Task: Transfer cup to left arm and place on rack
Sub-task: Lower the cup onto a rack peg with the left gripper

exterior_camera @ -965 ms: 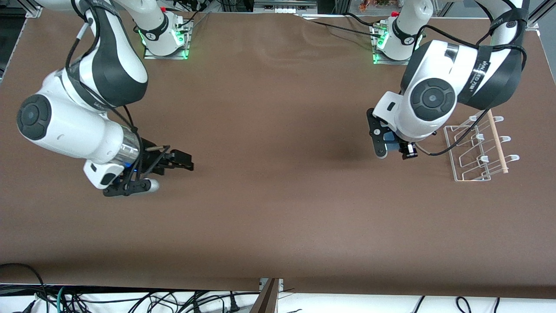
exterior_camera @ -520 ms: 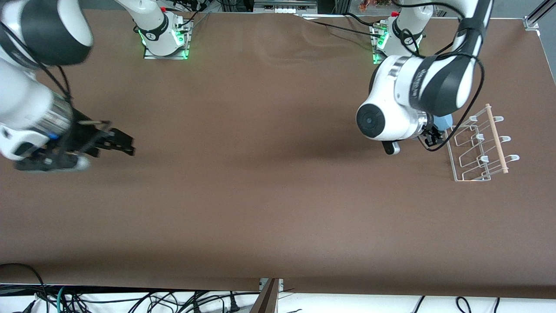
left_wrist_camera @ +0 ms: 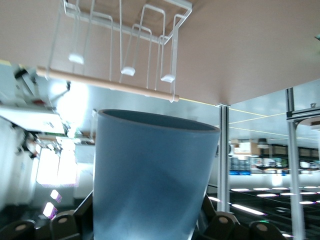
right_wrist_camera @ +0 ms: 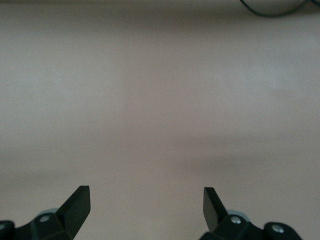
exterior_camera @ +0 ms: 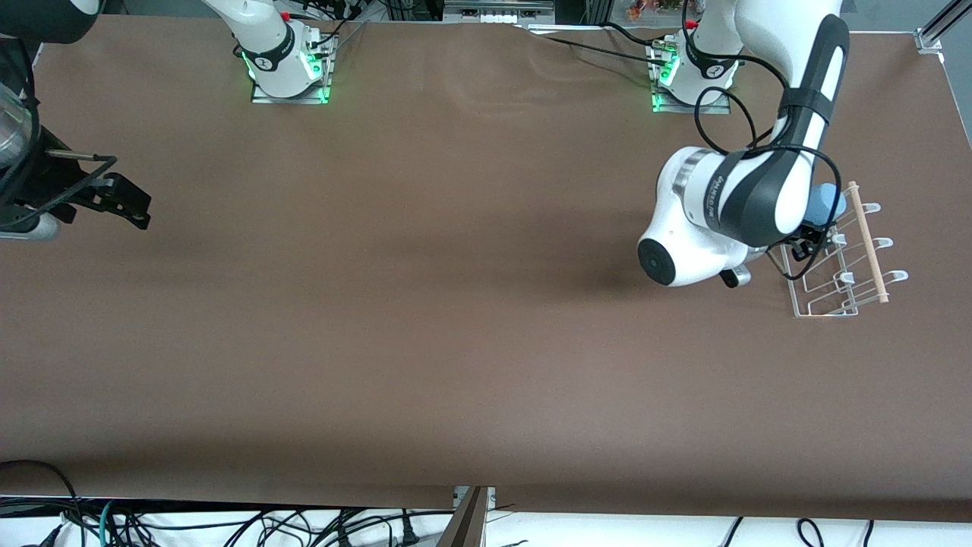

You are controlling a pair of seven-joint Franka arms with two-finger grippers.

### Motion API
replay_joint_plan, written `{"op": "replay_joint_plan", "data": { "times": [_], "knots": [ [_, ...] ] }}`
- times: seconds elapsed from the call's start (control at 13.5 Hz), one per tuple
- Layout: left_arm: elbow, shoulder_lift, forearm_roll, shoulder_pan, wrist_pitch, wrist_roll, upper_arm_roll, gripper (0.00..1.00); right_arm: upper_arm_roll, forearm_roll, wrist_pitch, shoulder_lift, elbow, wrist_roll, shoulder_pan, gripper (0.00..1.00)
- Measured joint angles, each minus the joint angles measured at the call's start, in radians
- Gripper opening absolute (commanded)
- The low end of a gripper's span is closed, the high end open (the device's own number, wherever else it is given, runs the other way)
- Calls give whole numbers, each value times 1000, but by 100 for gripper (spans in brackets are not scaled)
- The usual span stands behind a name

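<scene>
My left gripper [left_wrist_camera: 150,225] is shut on the light-blue cup [left_wrist_camera: 152,175], with a finger on each side of its wall. In the front view the cup [exterior_camera: 826,203] shows just past the left arm's wrist, up in the air over the end of the white wire rack [exterior_camera: 835,262] that is farther from the front camera, beside its wooden dowel [exterior_camera: 866,243]. The rack [left_wrist_camera: 125,50] and the dowel [left_wrist_camera: 105,82] show past the cup's rim in the left wrist view. My right gripper [exterior_camera: 121,201] is open and empty [right_wrist_camera: 145,197] over bare table at the right arm's end.
The brown table [exterior_camera: 456,304] spreads between the two arms. The rack stands near the table's edge at the left arm's end. Cables hang off the table's front edge [exterior_camera: 228,524].
The left arm has swung the cup from beside the rack to over its dowel end. The right arm has drawn back toward its end of the table, still open.
</scene>
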Motion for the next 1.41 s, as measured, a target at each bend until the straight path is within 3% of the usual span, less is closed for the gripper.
{"op": "replay_joint_plan", "data": {
  "times": [0.3,0.59,0.97,1.41],
  "knots": [
    [-104,24,46,85,1,-124,5,10,-7,0,-27,-3,-19,-95,-32,100],
    [-140,39,95,172,48,-154,6,10,-36,0,-40,-4,-23,-150,-46,100],
    [-251,40,144,187,148,-277,5,10,-58,0,-46,-3,-23,-163,-47,100],
    [-269,40,159,225,194,-285,5,10,-76,7,-60,-4,-23,-219,-55,100]
  ]
}}
